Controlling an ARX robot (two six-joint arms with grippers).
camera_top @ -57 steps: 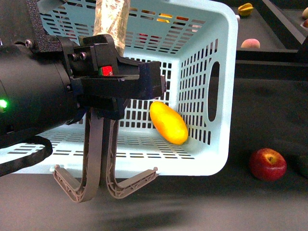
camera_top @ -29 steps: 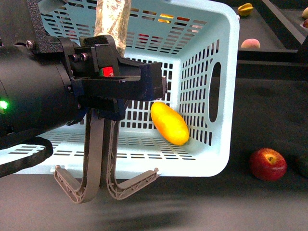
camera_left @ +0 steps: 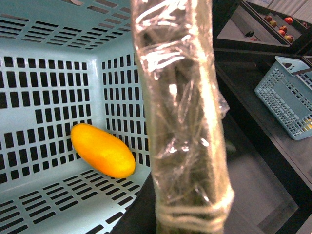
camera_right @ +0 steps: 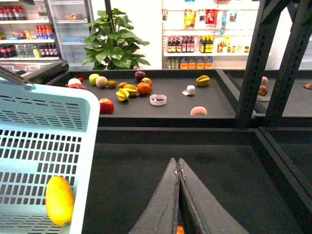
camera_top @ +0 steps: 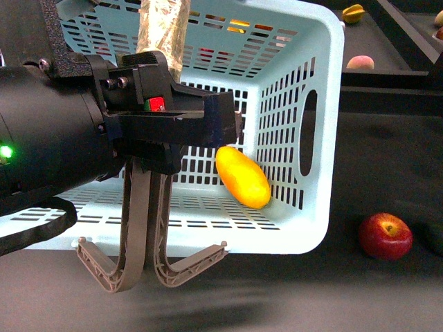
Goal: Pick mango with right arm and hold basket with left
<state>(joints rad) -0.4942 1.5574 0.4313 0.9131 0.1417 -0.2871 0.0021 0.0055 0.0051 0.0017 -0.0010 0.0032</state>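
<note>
The yellow-orange mango [camera_top: 242, 177] lies inside the turquoise basket [camera_top: 332, 104], against its right wall. The left wrist view has the mango [camera_left: 102, 150] on the slotted basket floor [camera_left: 44, 204], beside a plastic-wrapped finger [camera_left: 180, 126]. My left gripper [camera_top: 169, 114] reaches over the basket with its two grey-brown fingers [camera_top: 138, 228], which hang below its black end. My right gripper [camera_right: 176, 163] is shut with nothing at its tips, over dark table right of the basket rim [camera_right: 90, 126]; the mango [camera_right: 59, 200] lies off to its side. It is out of the front view.
A red apple [camera_top: 385, 236] sits on the dark table right of the basket. A peach [camera_top: 360, 62] and a starfruit [camera_top: 353, 12] lie on the far shelf. Dark rack posts [camera_right: 253, 63] stand beyond the table. Another blue basket [camera_left: 287, 102] sits off to one side.
The left gripper's black end and the basket have edged very slightly right. The mango stays at the same spot in the basket.
</note>
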